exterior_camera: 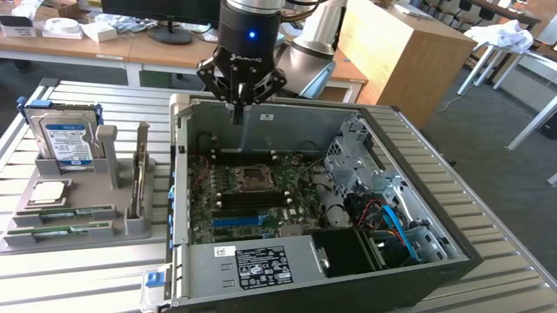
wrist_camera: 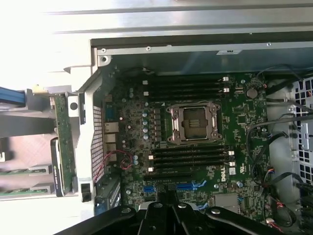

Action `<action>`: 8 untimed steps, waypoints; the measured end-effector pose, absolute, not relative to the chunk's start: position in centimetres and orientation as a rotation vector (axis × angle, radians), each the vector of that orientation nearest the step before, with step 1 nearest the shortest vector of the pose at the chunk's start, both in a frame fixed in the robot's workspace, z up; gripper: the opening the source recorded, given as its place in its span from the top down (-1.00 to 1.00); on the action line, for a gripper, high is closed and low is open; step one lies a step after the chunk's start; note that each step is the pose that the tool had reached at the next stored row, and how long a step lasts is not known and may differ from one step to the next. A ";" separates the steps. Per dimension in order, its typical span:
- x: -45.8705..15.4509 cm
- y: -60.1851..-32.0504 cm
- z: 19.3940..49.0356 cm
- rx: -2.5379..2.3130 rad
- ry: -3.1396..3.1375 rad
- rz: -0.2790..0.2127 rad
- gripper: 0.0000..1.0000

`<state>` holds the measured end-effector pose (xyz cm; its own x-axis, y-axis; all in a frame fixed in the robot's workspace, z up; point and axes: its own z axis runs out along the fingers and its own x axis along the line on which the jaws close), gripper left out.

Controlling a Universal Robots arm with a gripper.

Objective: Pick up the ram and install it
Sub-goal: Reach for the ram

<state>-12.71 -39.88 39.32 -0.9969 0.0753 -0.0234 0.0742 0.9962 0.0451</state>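
Two thin green ram sticks lie side by side in a grey holder at the exterior view's left, one (exterior_camera: 65, 212) behind the other (exterior_camera: 61, 229); I cannot tell which is the task's ram. They also show in the wrist view (wrist_camera: 24, 171) (wrist_camera: 22, 189). My gripper (exterior_camera: 237, 119) hangs over the motherboard in the open computer case (exterior_camera: 261, 120), far from both sticks. Its fingers are shut with nothing between them, and its black fingers (wrist_camera: 157, 215) show in the wrist view. Below lies the motherboard with black memory slots (wrist_camera: 188, 159) (exterior_camera: 252, 199) beside an empty processor socket (wrist_camera: 193, 122).
The grey holder (exterior_camera: 130, 225) also carries an upright hard drive (exterior_camera: 65, 140), a square silver processor chip (exterior_camera: 48, 191) and a green board standing on edge (exterior_camera: 139, 176). Cables and a drive cage (exterior_camera: 374, 189) fill the case's right side. A wooden cabinet (exterior_camera: 409, 52) stands behind.
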 end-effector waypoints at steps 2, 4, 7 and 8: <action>-12.9 -39.9 39.3 0.117 3.114 0.069 0.80; -13.1 -39.9 39.3 0.117 3.114 0.069 0.80; -13.3 -39.9 39.3 0.117 3.114 0.069 0.80; -13.4 -39.9 39.3 0.117 3.114 0.069 0.80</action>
<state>-13.42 -39.88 39.32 -0.9969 0.0752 -0.0226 0.0742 0.9962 0.0451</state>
